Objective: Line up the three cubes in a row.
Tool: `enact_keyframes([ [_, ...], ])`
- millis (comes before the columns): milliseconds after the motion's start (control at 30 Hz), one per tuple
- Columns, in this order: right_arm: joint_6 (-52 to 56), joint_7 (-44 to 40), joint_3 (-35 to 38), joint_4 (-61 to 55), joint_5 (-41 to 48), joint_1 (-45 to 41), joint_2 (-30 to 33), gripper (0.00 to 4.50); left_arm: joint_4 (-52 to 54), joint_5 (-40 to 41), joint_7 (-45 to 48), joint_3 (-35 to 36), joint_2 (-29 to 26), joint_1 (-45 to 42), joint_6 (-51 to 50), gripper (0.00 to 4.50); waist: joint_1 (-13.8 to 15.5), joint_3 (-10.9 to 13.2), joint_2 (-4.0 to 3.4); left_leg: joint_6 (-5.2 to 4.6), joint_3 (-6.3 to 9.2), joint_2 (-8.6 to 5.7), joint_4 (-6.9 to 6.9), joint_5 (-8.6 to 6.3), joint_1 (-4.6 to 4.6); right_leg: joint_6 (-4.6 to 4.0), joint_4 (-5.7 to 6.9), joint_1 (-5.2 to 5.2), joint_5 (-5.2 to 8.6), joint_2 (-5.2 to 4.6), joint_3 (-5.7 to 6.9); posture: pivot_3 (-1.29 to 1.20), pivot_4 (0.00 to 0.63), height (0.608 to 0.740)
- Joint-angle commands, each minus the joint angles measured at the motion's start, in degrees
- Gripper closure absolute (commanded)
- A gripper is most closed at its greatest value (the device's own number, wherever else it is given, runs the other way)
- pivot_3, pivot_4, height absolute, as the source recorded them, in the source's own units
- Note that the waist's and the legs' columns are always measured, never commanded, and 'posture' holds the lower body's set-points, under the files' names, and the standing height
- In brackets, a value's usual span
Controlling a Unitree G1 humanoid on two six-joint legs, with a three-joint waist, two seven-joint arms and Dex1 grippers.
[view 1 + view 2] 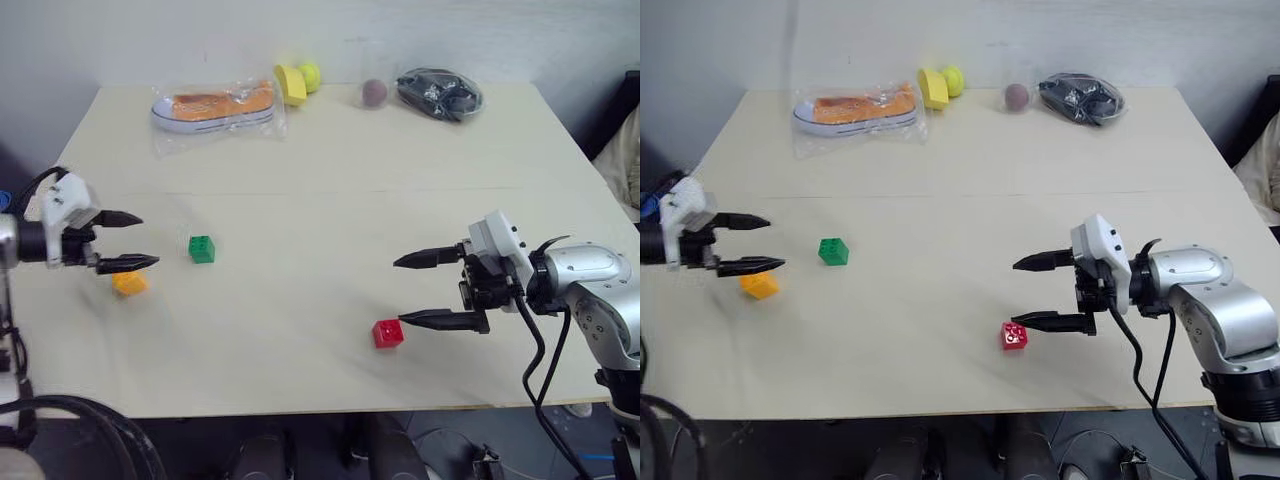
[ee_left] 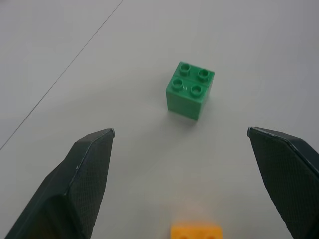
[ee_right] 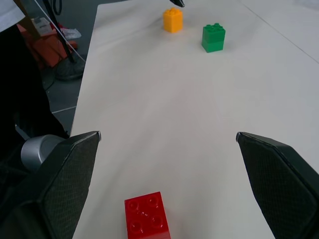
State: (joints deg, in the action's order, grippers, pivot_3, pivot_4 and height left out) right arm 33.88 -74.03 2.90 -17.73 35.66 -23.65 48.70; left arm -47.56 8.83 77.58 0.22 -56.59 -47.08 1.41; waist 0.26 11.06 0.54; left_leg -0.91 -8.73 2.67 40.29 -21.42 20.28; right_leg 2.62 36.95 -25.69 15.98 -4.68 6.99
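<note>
Both sets of jaws stand wide apart and empty above the counter (image 1: 300, 380): the left gripper (image 1: 128, 241) hovers over the orange-yellow cube (image 1: 130, 283) with the green cube (image 1: 201, 249) just ahead, the right gripper (image 1: 415, 290) beside the red cube (image 1: 388, 333), well apart from the others

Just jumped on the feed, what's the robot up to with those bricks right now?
Nothing is held. The left gripper is open, hovering by the orange-yellow cube with the green cube just beyond it. The right gripper is open too, beside the red cube near the table's front edge. The red cube sits far from the other two, so the three cubes are not yet in a row.
</note>
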Motion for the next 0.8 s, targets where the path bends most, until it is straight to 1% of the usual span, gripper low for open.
enact_keyframes([
  [33,0.3,0.9,2.2,-2.8,1.9,-0.5,1.1,0.03,-5.8,-5.4,-1.3,-3.6,3.3,-5.8,4.5,0.0,-0.1,0.0,0.03,0.0,-0.01,-0.01,0.0,0.0,0.0,0.01,0.0,0.0,0.0,0.02,0.08,0.0,0.15,0.74],
  [200,-1.7,3.7,2.1,-3.6,0.3,-0.4,0.5,0.03,-13.0,-9.3,-1.5,-6.1,7.3,-10.6,7.7,0.0,-1.0,0.1,0.13,0.02,-0.11,0.0,-0.03,-0.01,0.0,0.02,-0.02,-0.05,-0.01,0.08,0.23,0.0,0.15,0.74],
  [333,-1.0,5.3,2.6,-4.6,1.1,-0.1,0.7,0.03,-16.4,-11.4,-0.3,-7.2,8.6,-12.3,9.7,0.0,-1.1,0.1,0.14,0.03,-0.11,0.06,-0.04,-0.01,-0.01,0.02,-0.01,-0.07,-0.01,0.07,0.23,0.0,0.15,0.74],
  [433,-0.4,6.5,3.1,-4.9,1.6,0.2,0.8,0.0,-17.8,-11.5,0.5,-6.7,8.9,-13.3,9.7,0.62,-0.9,0.1,0.16,0.03,-0.1,0.05,-0.04,-0.01,0.0,0.02,-0.01,-0.07,-0.01,0.03,0.23,0.0,0.15,0.74],
  [467,-0.5,6.7,3.1,-5.0,1.6,0.5,0.9,0.0,-17.8,-11.4,1.3,-6.5,8.9,-13.5,9.6,0.97,-0.8,0.1,0.16,0.03,-0.09,0.05,-0.03,-0.01,0.01,0.02,-0.01,-0.07,-0.01,0.02,0.24,0.0,0.15,0.74],
  [500,-0.5,6.8,3.2,-5.0,1.6,0.7,1.0,0.0,-17.9,-11.7,1.7,-6.7,8.8,-13.7,9.8,1.18,-0.6,0.1,0.16,0.02,-0.09,0.05,-0.03,-0.01,0.01,0.02,-0.01,-0.07,-0.01,0.02,0.24,0.0,0.15,0.74],
  [633,-0.8,6.9,3.0,-4.7,1.2,0.8,0.9,0.0,-18.3,-12.5,1.7,-6.9,8.6,-13.5,11.4,1.18,-0.4,0.1,0.17,0.02,-0.08,0.05,0.0,-0.01,0.01,0.02,0.0,-0.06,-0.01,0.01,0.24,0.0,0.15,0.74],
  [733,-0.5,7.3,2.6,-4.7,1.2,0.2,0.7,0.0,-18.7,-13.0,2.1,-7.0,8.7,-13.3,12.0,1.74,-0.4,0.1,0.17,0.01,-0.07,0.05,0.02,-0.01,0.01,0.02,0.01,-0.06,-0.01,0.0,0.24,0.0,0.15,0.74],
  [800,-0.6,7.2,2.3,-4.4,1.1,-0.2,0.7,0.0,-18.6,-13.0,3.0,-7.0,8.8,-12.9,12.1,2.31,-0.4,0.1,0.17,0.01,-0.07,0.04,0.02,-0.01,0.01,0.02,0.02,-0.06,-0.01,0.0,0.25,0.0,0.15,0.74],
])
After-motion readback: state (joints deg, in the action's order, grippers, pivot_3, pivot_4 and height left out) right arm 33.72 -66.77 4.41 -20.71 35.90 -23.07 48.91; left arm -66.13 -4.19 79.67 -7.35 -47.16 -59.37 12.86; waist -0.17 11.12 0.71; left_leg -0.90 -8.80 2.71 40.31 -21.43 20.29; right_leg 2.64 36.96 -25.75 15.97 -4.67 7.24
